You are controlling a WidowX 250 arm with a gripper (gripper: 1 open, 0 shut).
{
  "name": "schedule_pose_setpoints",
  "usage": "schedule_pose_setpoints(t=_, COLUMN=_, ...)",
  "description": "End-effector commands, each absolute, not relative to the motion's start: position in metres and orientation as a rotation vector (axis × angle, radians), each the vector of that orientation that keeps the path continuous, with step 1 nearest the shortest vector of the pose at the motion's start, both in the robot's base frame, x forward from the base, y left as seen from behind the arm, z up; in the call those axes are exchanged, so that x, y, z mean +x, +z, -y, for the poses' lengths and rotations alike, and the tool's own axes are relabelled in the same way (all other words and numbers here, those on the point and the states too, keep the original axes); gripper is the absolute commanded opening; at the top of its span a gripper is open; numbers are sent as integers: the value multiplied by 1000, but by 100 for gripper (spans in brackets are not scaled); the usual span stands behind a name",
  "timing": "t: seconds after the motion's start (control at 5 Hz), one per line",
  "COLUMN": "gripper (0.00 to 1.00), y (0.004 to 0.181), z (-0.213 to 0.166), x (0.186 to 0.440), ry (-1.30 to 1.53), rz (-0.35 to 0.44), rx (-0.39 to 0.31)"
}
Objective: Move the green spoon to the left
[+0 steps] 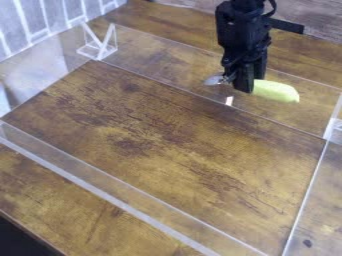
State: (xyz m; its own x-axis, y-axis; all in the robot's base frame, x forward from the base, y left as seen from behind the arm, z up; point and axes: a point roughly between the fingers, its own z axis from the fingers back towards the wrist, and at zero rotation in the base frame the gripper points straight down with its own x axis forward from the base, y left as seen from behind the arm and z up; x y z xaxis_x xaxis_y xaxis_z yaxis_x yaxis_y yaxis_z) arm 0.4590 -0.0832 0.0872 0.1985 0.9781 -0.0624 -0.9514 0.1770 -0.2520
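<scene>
The green spoon has a thick yellow-green handle that sticks out to the right of the gripper, and a small silver bowl that peeks out on the left. My black gripper points steeply down at the back right of the wooden table. It is shut on the spoon near the middle, and the fingers hide the neck. The spoon looks held slightly above the wood.
A low clear acrylic wall rings the work area, with edges along the front, the right and the back. A small clear acrylic stand sits at the back left. White slats stand beyond the back left corner.
</scene>
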Motion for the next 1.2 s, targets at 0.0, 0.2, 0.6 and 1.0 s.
schedule_pose_setpoints(t=0.0, gripper=0, y=112, z=77, x=457, ry=1337, rz=178, rx=-318)
schedule_pose_setpoints(t=0.2, gripper=0, y=105, z=75, x=459, ry=1284, rz=175, rx=-324)
schedule_pose_setpoints(t=0.6, gripper=0, y=102, z=60, x=459, ry=1355, rz=217, rx=-315)
schedule_pose_setpoints(t=1.0, gripper=0, y=119, z=79, x=463, ry=1226, rz=212, rx=-318)
